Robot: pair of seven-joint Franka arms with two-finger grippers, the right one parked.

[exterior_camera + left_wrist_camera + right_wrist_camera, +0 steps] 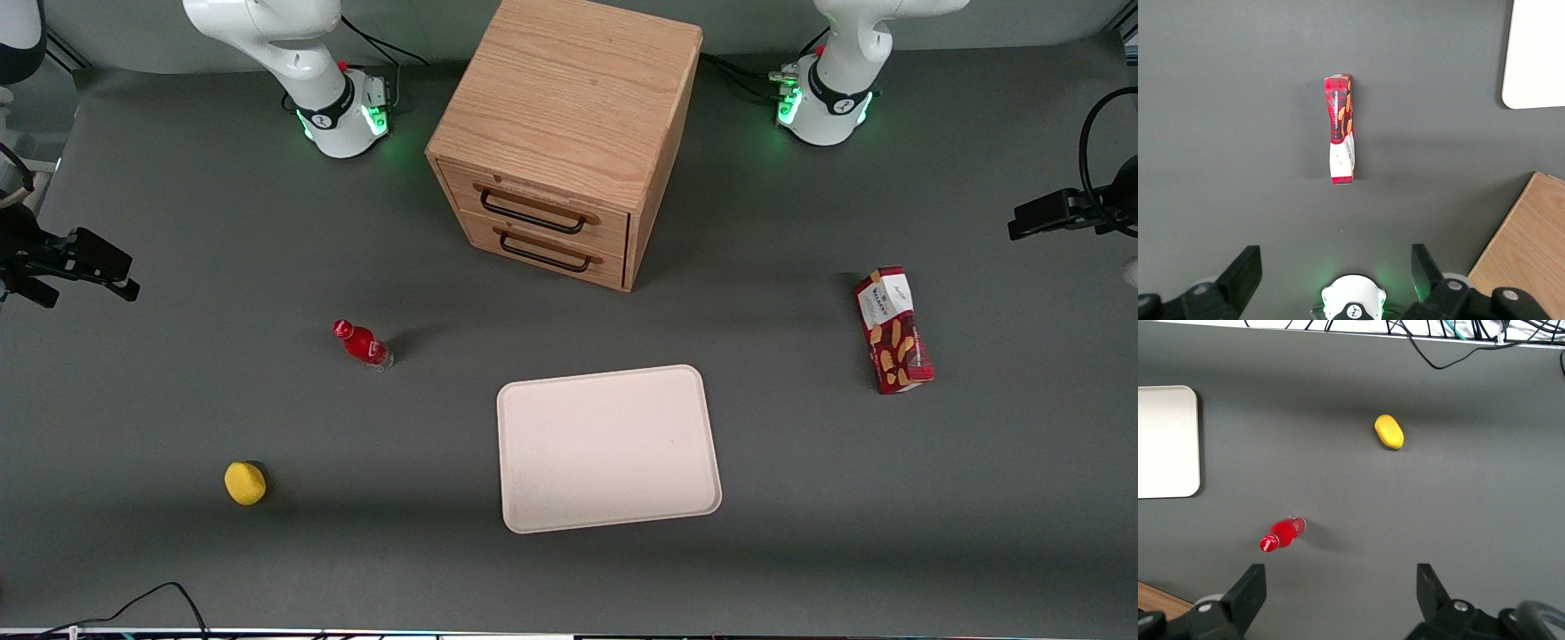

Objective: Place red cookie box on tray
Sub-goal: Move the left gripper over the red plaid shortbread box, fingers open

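Note:
The red cookie box (893, 331) lies flat on the grey table toward the working arm's end, well apart from the tray (609, 449). It is dark red with tan cookie pictures and a white label end (1341, 130). The cream-white tray sits bare near the table's middle, nearer the front camera than the cabinet; one corner of it (1538, 53) shows in the left wrist view. My left gripper (1031, 218) hangs high over the table's edge at the working arm's end, farther from the front camera than the box. The gripper (1335, 270) is open and holds nothing.
A wooden two-drawer cabinet (569, 133) stands at the table's middle, farther from the front camera than the tray. A small red bottle (363, 344) and a yellow lemon-like object (244, 483) lie toward the parked arm's end.

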